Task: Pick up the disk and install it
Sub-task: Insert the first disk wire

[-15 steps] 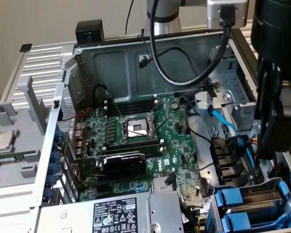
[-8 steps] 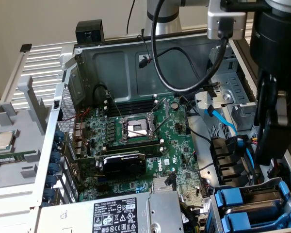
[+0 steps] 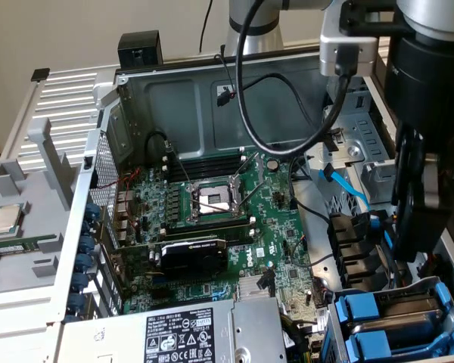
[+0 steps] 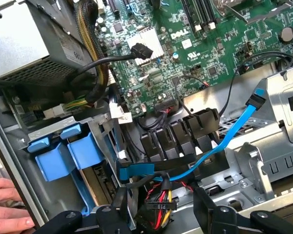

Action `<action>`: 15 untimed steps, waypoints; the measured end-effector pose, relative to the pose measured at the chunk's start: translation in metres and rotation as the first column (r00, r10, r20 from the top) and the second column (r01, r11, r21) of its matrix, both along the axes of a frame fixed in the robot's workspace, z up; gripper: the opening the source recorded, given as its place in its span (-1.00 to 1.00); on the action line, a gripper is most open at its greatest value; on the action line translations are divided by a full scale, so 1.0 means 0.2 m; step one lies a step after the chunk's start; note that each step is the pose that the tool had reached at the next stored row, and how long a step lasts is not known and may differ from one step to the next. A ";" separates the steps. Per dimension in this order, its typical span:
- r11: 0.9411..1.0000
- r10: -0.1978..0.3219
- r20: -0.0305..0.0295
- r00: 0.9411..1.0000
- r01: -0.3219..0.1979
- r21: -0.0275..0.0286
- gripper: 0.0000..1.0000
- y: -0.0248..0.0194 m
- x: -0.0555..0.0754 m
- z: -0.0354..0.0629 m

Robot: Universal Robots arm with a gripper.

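Two black fingers [image 4: 118, 207] of the hand [image 4: 158, 200] stand spread wide, released and gripping nothing; their roots are cut off at the frame edge. In the gap behind them lies a black plug with red and yellow wires [image 4: 158, 207], apart from both fingers. In the exterior view the hand's lower end is lost in shadow, so its tips are hard to make out there.

The disk [image 3: 393, 306], a grey metal drive clipped in a blue plastic carrier frame, sits slotted in the grey metal drive cage [image 3: 331, 333]. It is below the hand, toward the exterior view's left, and not touching it. Its broad faces are hidden inside the cage. A second blue carrier [image 3: 374, 344] lies just beside it, and I cannot tell which of the pair is meant.

A thin blue flat cable [image 4: 224, 141] curves past the hand. A person's fingers [image 4: 10, 222], cut off at the edge, rest near the carriers.
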State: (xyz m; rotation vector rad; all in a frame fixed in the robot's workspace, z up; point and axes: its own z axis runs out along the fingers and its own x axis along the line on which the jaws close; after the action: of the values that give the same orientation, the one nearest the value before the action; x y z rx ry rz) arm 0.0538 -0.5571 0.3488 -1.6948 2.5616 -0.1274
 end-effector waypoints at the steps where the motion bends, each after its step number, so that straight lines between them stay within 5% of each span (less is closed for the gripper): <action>1: 1.000 -0.001 0.000 1.000 0.001 0.000 0.27 0.001 0.00 -0.003; 2: 1.000 -0.001 0.000 1.000 0.001 0.000 0.13 0.001 0.00 -0.006; 8: 1.000 -0.011 0.000 1.000 0.011 0.000 0.08 0.001 -0.01 -0.015; 12: 1.000 -0.020 0.000 1.000 0.020 0.000 -0.29 0.001 -0.01 -0.015; 15: 1.000 -0.022 0.001 1.000 0.022 0.000 -0.30 0.001 -0.01 -0.015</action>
State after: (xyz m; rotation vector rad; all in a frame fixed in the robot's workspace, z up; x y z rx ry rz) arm 0.0511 -0.5569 0.3459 -1.6669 2.5804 -0.1290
